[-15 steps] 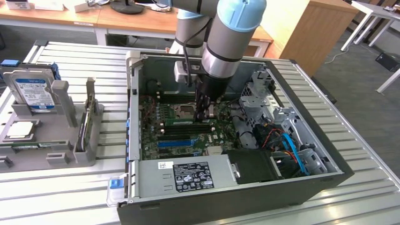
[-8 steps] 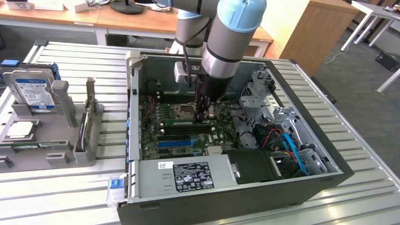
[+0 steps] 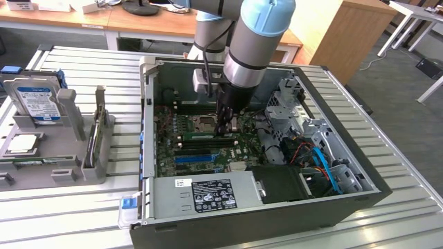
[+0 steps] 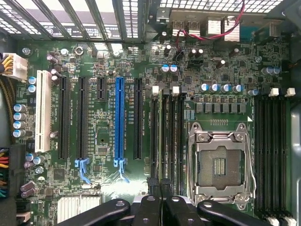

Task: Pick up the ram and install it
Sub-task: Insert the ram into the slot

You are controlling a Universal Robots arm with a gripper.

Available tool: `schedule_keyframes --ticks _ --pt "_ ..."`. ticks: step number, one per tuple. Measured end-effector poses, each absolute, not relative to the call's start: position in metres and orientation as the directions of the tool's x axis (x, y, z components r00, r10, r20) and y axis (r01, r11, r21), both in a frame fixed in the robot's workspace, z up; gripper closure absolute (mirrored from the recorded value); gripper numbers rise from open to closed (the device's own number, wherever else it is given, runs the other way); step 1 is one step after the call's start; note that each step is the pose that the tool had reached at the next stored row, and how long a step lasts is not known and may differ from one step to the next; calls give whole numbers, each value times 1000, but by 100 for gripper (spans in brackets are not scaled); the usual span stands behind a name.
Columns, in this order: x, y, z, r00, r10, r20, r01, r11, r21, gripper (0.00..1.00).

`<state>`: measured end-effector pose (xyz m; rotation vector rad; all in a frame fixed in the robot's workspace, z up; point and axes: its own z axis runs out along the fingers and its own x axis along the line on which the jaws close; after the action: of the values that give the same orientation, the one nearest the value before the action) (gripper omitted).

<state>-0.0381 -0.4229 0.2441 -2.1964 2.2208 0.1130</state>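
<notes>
The fingers (image 4: 149, 209) stand nearly together, pinched on the top edge of the ram (image 4: 162, 141), which runs edge-on out from between the tips along one of the long black slots beside the processor socket (image 4: 218, 165). In the exterior view the gripper (image 3: 227, 129) hangs upright inside the open computer case (image 3: 277, 223), over the middle of the motherboard (image 3: 169, 153). There the ram (image 3: 199, 136) shows as a green strip reaching toward nine o'clock from the fingertips, with the socket (image 3: 205, 123) just beside it at about eleven o'clock. Far out at nine o'clock a grey tray (image 3: 76, 174) holds a hard drive (image 3: 36, 101). I judge the pick-up done and the install in hand: the stick sits in or on its slot, though whether it is fully seated I cannot tell. Seating calls for a straight, even push downward, with the stick square to the slot and the end clips free to catch.
</notes>
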Motion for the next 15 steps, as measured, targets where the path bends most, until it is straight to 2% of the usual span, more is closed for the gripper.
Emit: schedule_keyframes --ticks 15 --pt "-37 -423 241 -12 -998 -62 -999 10 40 88"
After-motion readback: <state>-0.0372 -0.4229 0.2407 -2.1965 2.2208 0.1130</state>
